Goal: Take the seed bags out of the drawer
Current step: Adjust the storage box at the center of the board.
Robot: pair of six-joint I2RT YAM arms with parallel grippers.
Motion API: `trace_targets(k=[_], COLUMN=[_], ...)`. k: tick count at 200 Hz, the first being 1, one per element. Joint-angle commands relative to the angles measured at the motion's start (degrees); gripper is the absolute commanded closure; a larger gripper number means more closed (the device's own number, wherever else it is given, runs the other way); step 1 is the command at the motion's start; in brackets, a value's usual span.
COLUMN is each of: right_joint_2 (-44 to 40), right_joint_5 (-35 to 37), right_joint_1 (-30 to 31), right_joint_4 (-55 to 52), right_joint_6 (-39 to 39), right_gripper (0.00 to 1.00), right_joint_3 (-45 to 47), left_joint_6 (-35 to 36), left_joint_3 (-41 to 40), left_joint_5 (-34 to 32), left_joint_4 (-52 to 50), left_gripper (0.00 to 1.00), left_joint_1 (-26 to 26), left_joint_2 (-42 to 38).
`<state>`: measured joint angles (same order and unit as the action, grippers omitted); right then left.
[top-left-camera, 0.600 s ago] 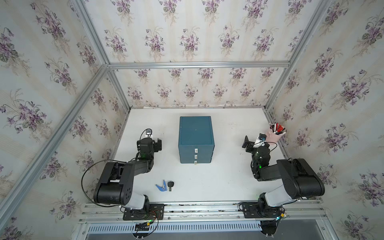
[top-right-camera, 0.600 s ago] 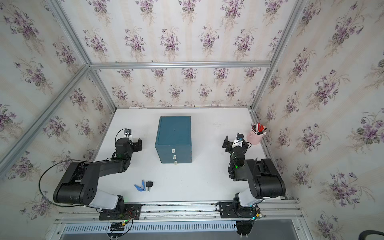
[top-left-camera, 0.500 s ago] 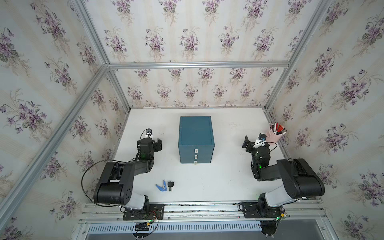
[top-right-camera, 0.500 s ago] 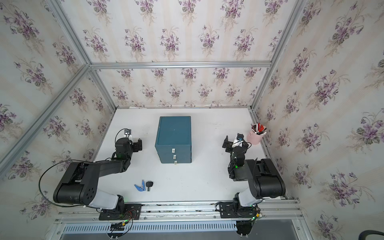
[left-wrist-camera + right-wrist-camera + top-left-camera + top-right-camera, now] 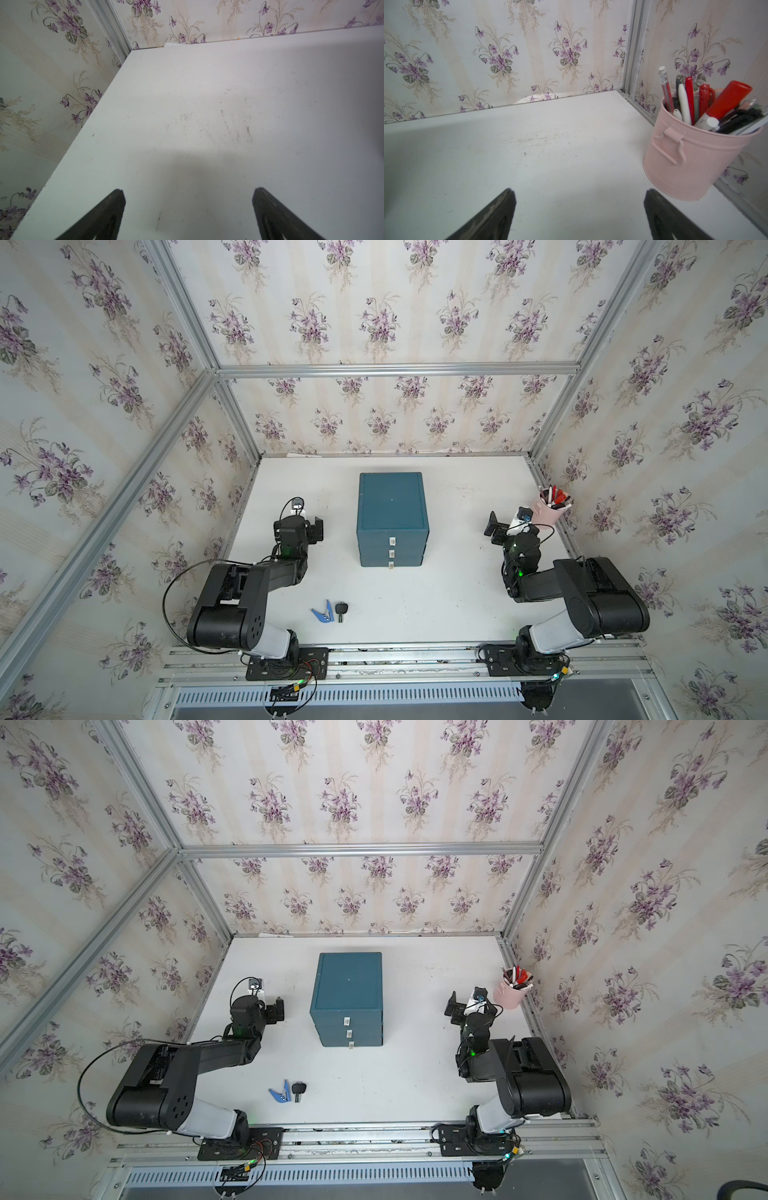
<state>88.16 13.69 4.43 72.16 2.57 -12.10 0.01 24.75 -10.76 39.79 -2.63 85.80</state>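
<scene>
you see left gripper point(image 5: 189, 190) jaws spread wide, nothing between them, over bare white table point(image 5: 207, 104). right gripper point(image 5: 580, 190) also spread wide, empty, near pink pen bucket point(image 5: 691, 162). teal drawer chest point(image 5: 392, 506) between arms, all three drawers shut (seed bags hidden, you cannot tell which drawer).

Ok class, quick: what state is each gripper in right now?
Left gripper: open, holding nothing.
Right gripper: open, holding nothing.

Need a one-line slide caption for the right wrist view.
Open right gripper over the white table; pink bucket of pens stands near the corner.
</scene>
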Motion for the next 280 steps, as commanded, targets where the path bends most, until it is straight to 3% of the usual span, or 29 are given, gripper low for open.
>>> trace_targets(k=[1,13,18,24,30,37,47,57,66,77,85,98,121,158,182,207,242,280], right_joint_2=[-0.4,-3.2,-4.7,-8.4,-12.7,-17.3,-21.0,-21.6,-21.1,-19.1,-18.2,-19.8,-24.1,-24.5,-18.2,-11.7,-8.7,-1.5], right_joint_5=[0.6,2.5,2.6,7.3,13.2,17.1,14.4,14.1,14.2,4.4,3.0,6.0,11.7,20.4,21.3,17.8,11.9,11.6], right_joint_1=[-0.1,0.2,1.1,3.9,6.8,8.3,8.1,8.1,6.4,2.0,2.3,8.0,20.7,47.9,62.7,70.4,71.6,68.8], right_joint_4=[2.6,-1.1,-1.3,-6.8,-18.7,-34.9,-54.1,-62.7,-70.2,-79.3,-86.1,-94.1,-107.1,-125.8,-130.5,-127.4,-113.8,-112.9], right_joint_6=[-0.4,0.5,-1.3,-2.8,-2.6,4.6,16.1,24.8,35.3,37.6,37.6,36.4,36.8,48.6,53.1,53.6,53.8,54.8], right_gripper=[0.0,0.0,0.0,0.0,0.0,0.0,0.0,0.0,0.0,0.0,0.02,0.02,0.03,0.15,0.23,0.29,0.35,0.47], right_joint_3=[0.2,-0.1,-0.3,-2.3,-6.4,-11.5,-19.3,-22.6,-23.5,-27.4,-31.0,-35.5,-43.8,-57.5,-66.4,-70.4,-65.5,-68.0], left_joint_6=[0.2,0.3,-0.7,-1.9,-3.1,-6.8,-13.8,-21.3,-30.3,-32.8,-33.5,-31.9,-31.5,-32.6,-32.1,-29.0,-26.3,-25.9], left_joint_3=[0.2,1.9,4.9,9.3,13.4,16.5,21.8,27.0,30.3,30.7,30.2,29.9,30.7,34.5,38.5,45.0,47.4,45.5], left_joint_5=[0.1,-1.0,-2.8,-4.5,-7.6,-11.6,-13.3,-13.3,-11.4,-4.2,-1.2,1.9,6.2,17.4,18.8,21.1,22.1,22.7], left_joint_4=[1.2,-1.5,-8.9,-18.7,-24.9,-30.1,-39.9,-51.4,-61.5,-65.3,-67.2,-70.0,-75.9,-77.2,-75.0,-77.5,-77.7,-75.4], left_gripper=[0.0,0.0,0.0,0.0,0.0,0.0,0.01,0.09,0.09,0.11,0.1,0.02,0.04,0.02,0.03,0.04,0.12,0.19], left_joint_1=[0.1,0.1,0.1,0.2,0.1,0.1,0.1,-0.1,-0.2,-1.5,-4.6,-11.0,-20.8,-23.6,-23.5,-23.2,-22.4,-22.3], left_joint_2=[-0.2,-1.9,-3.5,-6.1,-7.7,-9.5,-12.3,-15.1,-17.9,-21.5,-24.0,-26.9,-28.7,-29.4,-25.7,-17.9,-10.7,-10.1])
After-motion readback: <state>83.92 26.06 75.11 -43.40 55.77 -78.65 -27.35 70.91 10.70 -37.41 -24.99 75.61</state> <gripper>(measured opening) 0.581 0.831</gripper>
